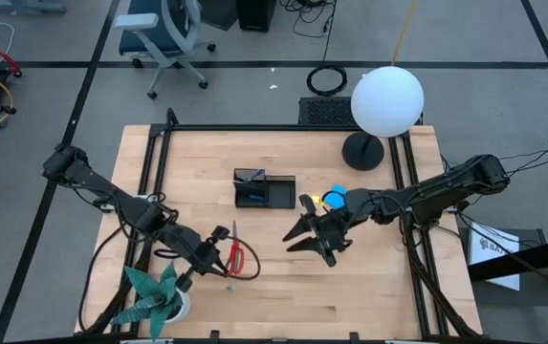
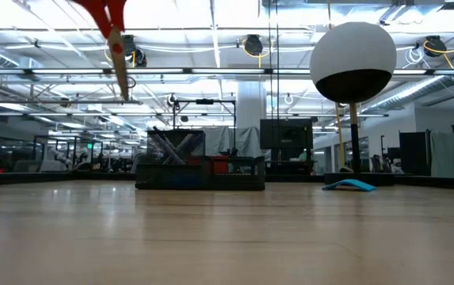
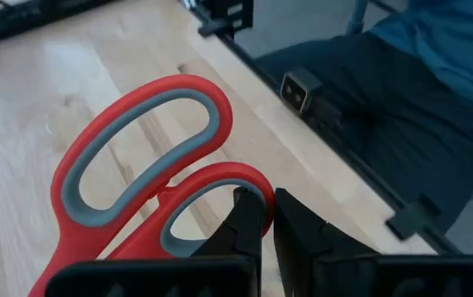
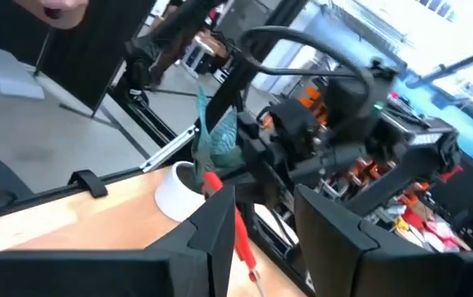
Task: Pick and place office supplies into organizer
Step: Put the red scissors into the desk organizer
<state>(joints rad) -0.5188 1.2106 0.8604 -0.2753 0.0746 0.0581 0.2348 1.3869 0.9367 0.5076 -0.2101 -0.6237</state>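
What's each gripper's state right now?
Left gripper: closed on the red-handled scissors, lifted off the table.
Right gripper: open, holding nothing.

The scissors run off the bottom edge of the left wrist view, their blades out of sight behind the fingers. In the low view only their lower part shows at the top edge. What lies inside the organizer is too small to tell. The notepad is partly covered by the right arm.
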